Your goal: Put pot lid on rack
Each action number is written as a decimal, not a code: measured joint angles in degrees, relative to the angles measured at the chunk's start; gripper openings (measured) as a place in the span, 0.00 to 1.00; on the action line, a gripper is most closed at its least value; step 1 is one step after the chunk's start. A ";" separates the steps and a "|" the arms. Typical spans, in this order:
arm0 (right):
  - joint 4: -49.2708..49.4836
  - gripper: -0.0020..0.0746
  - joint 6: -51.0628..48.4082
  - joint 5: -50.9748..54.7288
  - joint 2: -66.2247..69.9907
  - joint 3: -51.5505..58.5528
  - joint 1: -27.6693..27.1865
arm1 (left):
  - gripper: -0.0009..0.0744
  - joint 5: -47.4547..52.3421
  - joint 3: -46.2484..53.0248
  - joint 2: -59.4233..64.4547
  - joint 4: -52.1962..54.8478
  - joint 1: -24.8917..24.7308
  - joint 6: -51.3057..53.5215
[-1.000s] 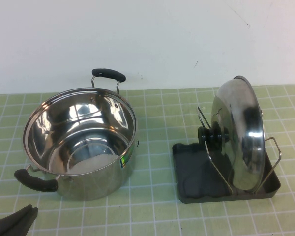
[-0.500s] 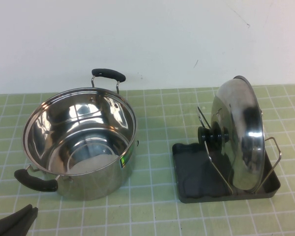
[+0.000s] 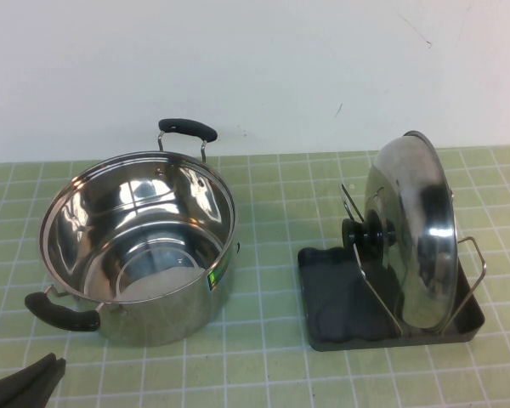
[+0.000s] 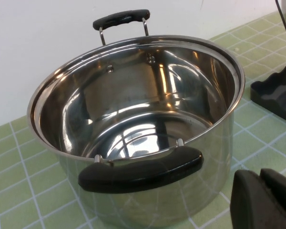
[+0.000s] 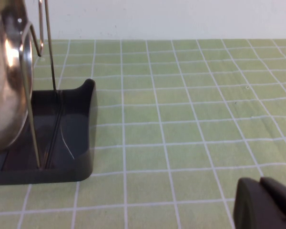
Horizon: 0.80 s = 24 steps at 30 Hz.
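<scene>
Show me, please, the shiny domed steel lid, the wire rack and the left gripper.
shiny domed steel lid [image 3: 416,238], high view, dome.
wire rack [image 3: 333,299], high view, tray floor.
left gripper [image 3: 30,382], high view, fingers.

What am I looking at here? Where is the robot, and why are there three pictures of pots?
The robot has two arms, each ending in a gripper that works like a pinching hand. One camera sits up high and looks down at the table. Two more cameras ride on the arms' wrists, so each one shows what its arm is near.

On the green tiled table stands a shiny, empty steel pot with two black handles. Beside it is the rack, wire loops on a dark tray. The pot lid stands on edge in those wires, with its black knob facing the pot.

The left gripper is the dark shape at the bottom corner of the high view, near the pot. The right gripper shows only in its own wrist picture, low over the table beside the rack. Both look closed, and neither holds anything.
</scene>
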 joint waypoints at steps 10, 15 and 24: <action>0.00 0.02 0.01 0.00 0.00 0.00 0.00 | 0.01 0.43 0.51 0.00 -0.30 -7.55 0.15; 0.00 0.02 0.01 0.00 0.00 0.00 0.00 | 0.01 10.17 4.40 -0.03 -19.85 -11.24 0.89; 0.00 0.02 0.01 0.00 0.00 0.00 0.00 | 0.01 40.35 6.82 -7.76 -84.16 -16.29 50.90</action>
